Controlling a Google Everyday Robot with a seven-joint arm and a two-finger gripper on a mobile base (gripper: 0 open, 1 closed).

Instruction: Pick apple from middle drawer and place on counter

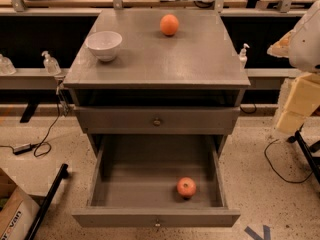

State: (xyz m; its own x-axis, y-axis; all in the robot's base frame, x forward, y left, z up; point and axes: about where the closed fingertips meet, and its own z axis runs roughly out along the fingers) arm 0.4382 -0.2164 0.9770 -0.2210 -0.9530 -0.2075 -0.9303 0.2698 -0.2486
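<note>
The apple [186,187], small and red with a paler patch, lies on the floor of the open middle drawer [107,184], right of centre and near the front wall. The drawer is pulled far out, and its knob [157,223] shows on the front panel. The counter [200,59] is the cabinet's flat grey top above it. My gripper is in view. It shows, white with yellowish open fingers, at the right edge, level with the counter and apart from the cabinet.
A white bowl [104,45] stands on the counter's left side and an orange fruit [169,24] near its back edge. The upper drawer [157,120] is closed. Cables [37,146] and a black bar [47,201] lie on the floor to the left.
</note>
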